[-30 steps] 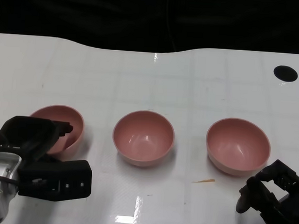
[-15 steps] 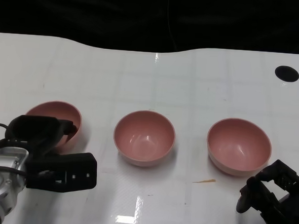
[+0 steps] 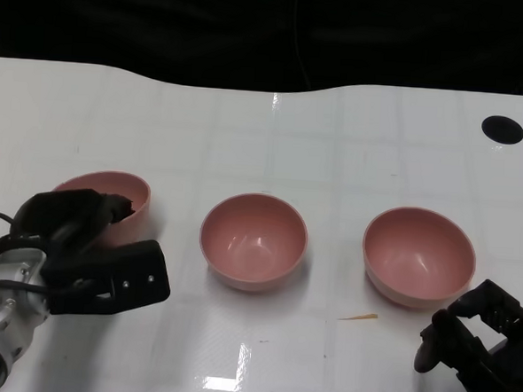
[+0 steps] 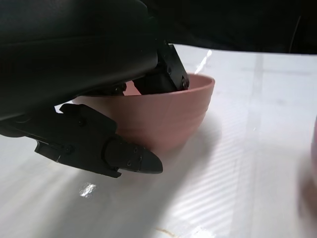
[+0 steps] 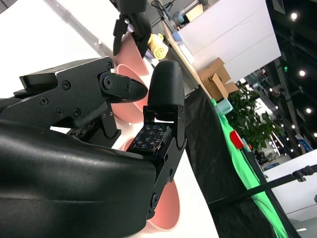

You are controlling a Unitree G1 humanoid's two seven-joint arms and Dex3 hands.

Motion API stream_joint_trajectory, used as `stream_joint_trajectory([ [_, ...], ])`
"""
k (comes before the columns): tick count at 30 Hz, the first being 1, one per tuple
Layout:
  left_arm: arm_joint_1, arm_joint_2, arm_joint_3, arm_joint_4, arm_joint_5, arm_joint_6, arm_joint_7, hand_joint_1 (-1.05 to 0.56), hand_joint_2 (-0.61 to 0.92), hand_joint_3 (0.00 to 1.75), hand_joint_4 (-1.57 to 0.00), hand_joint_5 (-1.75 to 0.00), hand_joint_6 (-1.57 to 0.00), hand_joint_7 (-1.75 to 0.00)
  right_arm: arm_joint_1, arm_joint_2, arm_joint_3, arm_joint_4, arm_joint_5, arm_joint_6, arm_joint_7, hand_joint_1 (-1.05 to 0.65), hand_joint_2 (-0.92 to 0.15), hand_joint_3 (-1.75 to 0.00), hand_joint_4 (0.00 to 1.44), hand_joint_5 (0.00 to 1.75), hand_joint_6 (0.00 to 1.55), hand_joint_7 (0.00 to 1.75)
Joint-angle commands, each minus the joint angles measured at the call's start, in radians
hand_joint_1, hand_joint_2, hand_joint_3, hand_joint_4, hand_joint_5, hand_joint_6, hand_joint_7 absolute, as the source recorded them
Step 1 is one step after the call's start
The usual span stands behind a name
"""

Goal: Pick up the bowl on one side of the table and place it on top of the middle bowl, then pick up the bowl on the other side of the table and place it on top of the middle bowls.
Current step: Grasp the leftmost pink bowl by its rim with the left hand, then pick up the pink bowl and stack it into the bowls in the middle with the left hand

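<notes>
Three pink bowls stand in a row on the white table (image 3: pixel 274 135). My left hand (image 3: pixel 80 252) grips the left bowl (image 3: pixel 111 189) by its near rim, with fingers inside and a thumb under the wall. That bowl is tipped, its near side raised; the left wrist view shows the left bowl (image 4: pixel 168 116) close up in my left hand (image 4: pixel 94 94). The middle bowl (image 3: pixel 253 240) and the right bowl (image 3: pixel 418 254) sit upright and untouched. My right hand (image 3: pixel 473 344) rests just in front of the right bowl, holding nothing, fingers (image 5: pixel 166 94) closed.
A round black hole (image 3: pixel 501 129) lies in the table's far right corner. A small orange scrap (image 3: pixel 358 317) lies in front of the right bowl. The far table edge meets a dark background. The right wrist view shows cardboard boxes (image 5: pixel 215 74) and green cloth (image 5: pixel 237 158) beyond the table.
My left hand has closed on the left bowl's rim and tipped it, raising its near side and shifting it slightly away. My right hand has not moved.
</notes>
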Motion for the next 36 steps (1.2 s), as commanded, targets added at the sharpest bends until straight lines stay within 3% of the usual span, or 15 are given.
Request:
stream_joint_trajectory([
  [1, 0.023, 0.001, -0.002, 0.014, -0.013, -0.015, 0.008, -0.07, 0.92, 0.3, -0.64, -1.72, -0.49, -1.69, -0.001, -0.011, -0.009, -0.002, 0.003, -0.006, 0.001, -0.1, -0.8, -0.54, 0.94, 1.42, 0.91, 1.08],
  [7, 0.031, 0.01, -0.002, 0.004, -0.02, -0.04, 0.042, -0.08, 0.92, 0.25, -0.58, -1.75, -0.42, -1.7, 0.002, -0.014, -0.007, -0.008, 0.006, 0.004, 0.001, -0.1, -0.8, -0.54, 0.94, 1.4, 0.91, 1.06],
  [16, 0.035, 0.036, -0.011, -0.029, 0.001, -0.077, 0.08, -0.07, 0.92, 0.18, -0.58, -1.75, -0.47, -1.66, 0.007, -0.012, -0.005, -0.014, -0.003, 0.001, -0.012, -0.11, -0.8, -0.54, 0.94, 1.41, 0.91, 1.07],
  [17, 0.035, 0.042, -0.013, -0.035, 0.005, -0.081, 0.078, -0.06, 0.9, 0.1, -0.59, -1.71, -0.58, -1.45, 0.007, -0.014, -0.006, -0.013, 0.001, 0.003, -0.008, -0.11, -0.8, -0.54, 0.93, 1.41, 0.91, 1.07],
  [19, 0.038, 0.055, -0.012, -0.055, 0.012, -0.095, 0.086, -0.04, 0.91, 0.04, -0.6, -1.69, -0.66, -1.34, 0.007, -0.015, -0.006, -0.015, 0.004, 0.008, -0.009, -0.11, -0.8, -0.54, 0.93, 1.42, 0.91, 1.07],
  [22, 0.055, 0.075, 0.003, -0.12, 0.004, -0.134, 0.092, 0.0, 0.92, 0.06, -0.6, -1.74, -0.62, -1.53, 0.006, -0.016, -0.006, -0.013, 0.003, 0.008, -0.008, -0.1, -0.8, -0.54, 0.93, 1.43, 0.91, 1.08],
  [29, 0.082, 0.123, 0.043, -0.312, -0.001, -0.177, 0.067, 0.04, 0.92, 0.17, -0.63, -1.75, -0.56, -1.69, 0.006, -0.011, -0.004, -0.014, 0.002, 0.011, -0.012, -0.11, -0.79, -0.55, 0.93, 1.42, 0.91, 1.07],
  [36, 0.1, 0.138, 0.071, -0.568, 0.018, -0.116, -0.032, 0.01, 0.89, 0.18, -0.66, -1.75, -0.61, -1.68, 0.005, -0.006, 0.001, -0.012, 0.0, 0.009, -0.014, -0.12, -0.8, -0.55, 0.92, 1.42, 0.9, 1.07],
])
